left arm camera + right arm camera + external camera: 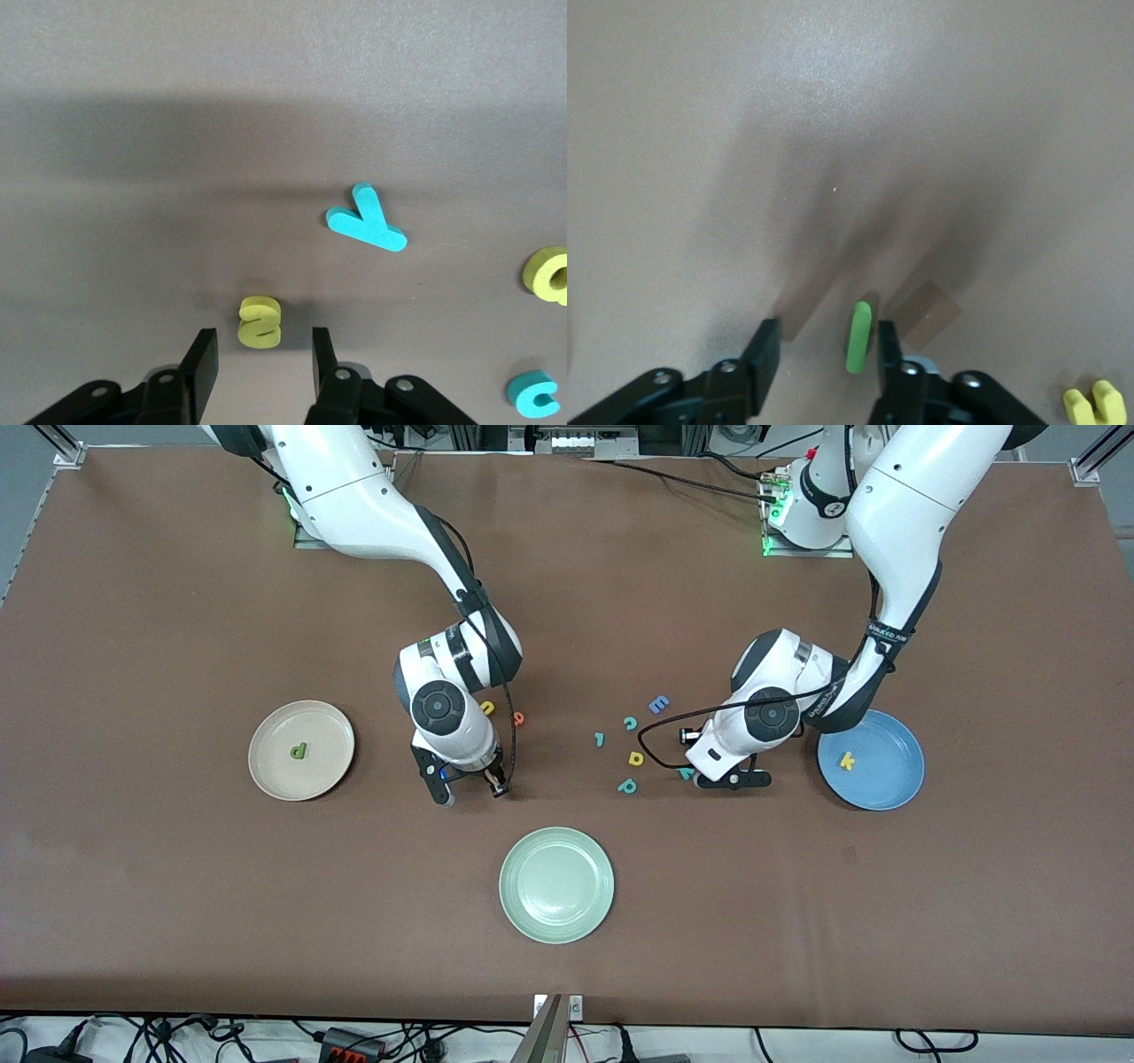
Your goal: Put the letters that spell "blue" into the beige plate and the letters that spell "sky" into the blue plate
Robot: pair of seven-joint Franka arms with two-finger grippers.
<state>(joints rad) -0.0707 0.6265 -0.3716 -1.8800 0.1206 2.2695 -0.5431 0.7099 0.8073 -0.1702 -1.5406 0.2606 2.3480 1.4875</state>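
Two letters already sorted: green d (299, 751) on beige plate (266, 775), yellow k (848, 761) on blue plate (895, 788).

My left gripper (261, 354), jaws half open, empty, straddles yellow s (260, 321) mid-table; teal y (368, 228) near.

My right gripper (824, 354), half open, green l (858, 336) against one finger, unclamped, I judge.

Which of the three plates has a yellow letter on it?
The blue plate, at the left arm's end; a yellow k lies in it. The beige one holds a green letter, the pale green none.

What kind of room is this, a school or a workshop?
Most likely a robotics lab: two white arms bolted at a brown table, foam letters and plates laid out for sorting, and loose cables along the table's edge.
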